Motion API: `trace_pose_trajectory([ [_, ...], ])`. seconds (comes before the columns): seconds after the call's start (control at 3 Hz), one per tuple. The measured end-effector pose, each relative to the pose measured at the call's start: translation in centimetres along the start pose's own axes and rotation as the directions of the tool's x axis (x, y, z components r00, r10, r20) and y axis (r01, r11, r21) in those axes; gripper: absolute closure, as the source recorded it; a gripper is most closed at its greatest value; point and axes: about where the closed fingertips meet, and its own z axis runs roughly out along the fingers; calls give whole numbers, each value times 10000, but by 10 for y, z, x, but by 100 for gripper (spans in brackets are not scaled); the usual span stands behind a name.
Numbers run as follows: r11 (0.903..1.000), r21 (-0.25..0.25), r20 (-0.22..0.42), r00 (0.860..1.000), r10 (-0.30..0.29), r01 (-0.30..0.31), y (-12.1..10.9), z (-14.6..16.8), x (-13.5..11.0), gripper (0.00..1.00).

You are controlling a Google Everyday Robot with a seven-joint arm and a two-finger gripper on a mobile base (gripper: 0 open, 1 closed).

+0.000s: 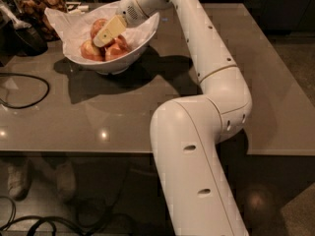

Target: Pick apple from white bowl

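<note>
The apple (97,25), red-orange and the largest of the fruit showing, lies at the back of the pile in the white bowl (118,65), with smaller apples (92,51) crowded against its near side. The crumpled paper lining (64,21) cups them, so they are unlikely to roll. The bowl stands on the table (147,112) toward its far left corner, well in from the near edge, which is probably why the arm (211,68) stretches long across the top to reach it. The gripper (107,32) is down inside the bowl, its pale end slanting across the apple and seemingly touching it. Whether it has clamped on the fruit or hangs released I cannot tell. At the far left corner stands a glass jar (37,4) of brown snacks, and a black cable (29,90) loops near the left edge.
</note>
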Motion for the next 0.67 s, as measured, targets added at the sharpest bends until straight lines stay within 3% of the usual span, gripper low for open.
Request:
trace_pose_trajectory([
  [0.67,10000,0,0,10000,0,0,0,0,0,42],
])
